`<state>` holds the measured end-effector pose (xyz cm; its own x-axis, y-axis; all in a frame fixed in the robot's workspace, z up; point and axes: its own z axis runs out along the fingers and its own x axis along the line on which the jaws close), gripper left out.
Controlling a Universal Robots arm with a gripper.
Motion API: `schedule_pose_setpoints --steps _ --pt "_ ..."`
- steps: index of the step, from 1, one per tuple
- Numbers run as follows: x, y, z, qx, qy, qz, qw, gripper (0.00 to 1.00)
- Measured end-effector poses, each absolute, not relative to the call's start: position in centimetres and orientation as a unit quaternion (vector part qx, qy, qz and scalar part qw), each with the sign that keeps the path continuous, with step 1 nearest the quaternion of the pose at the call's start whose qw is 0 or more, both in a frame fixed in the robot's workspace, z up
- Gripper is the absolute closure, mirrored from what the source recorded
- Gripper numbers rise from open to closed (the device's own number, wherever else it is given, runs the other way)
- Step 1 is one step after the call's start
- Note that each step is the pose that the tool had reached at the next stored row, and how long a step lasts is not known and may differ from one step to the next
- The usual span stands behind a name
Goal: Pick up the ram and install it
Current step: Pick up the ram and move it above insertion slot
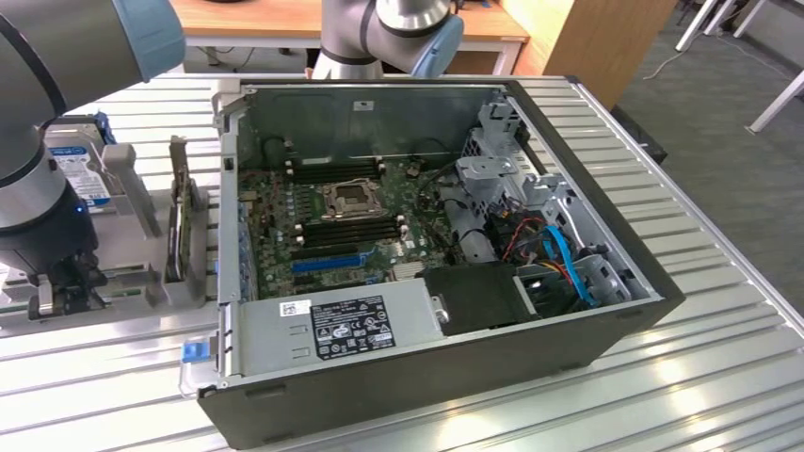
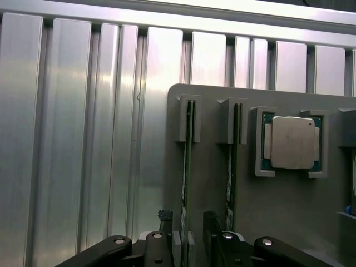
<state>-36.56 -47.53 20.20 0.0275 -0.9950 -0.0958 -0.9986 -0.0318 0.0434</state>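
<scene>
Two rams stand on edge in slots of a grey holder plate. The one ram runs between my gripper's fingers; the other ram stands just beside them. My gripper is open, with one finger and the other finger on either side of the first ram and a small gap at each side. In the exterior view the gripper hangs low over the holder at the exterior view's left. The open computer case shows black memory slots on its motherboard.
A processor chip lies in a pocket of the holder next to the rams. A hard drive and a dark expansion card stand upright on the holder. A ribbed metal table bears everything. A power supply fills the case's near corner.
</scene>
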Motion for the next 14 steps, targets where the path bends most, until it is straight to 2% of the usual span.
schedule_pose_setpoints --steps 2,3,14 --pt "-36.56 -47.53 20.20 -0.717 0.696 0.050 0.018 0.66" --pt "-36.56 -47.53 20.20 -0.717 0.696 0.050 0.018 0.73" --pt "-36.56 -47.53 19.99 -0.717 0.696 0.050 0.018 0.73"
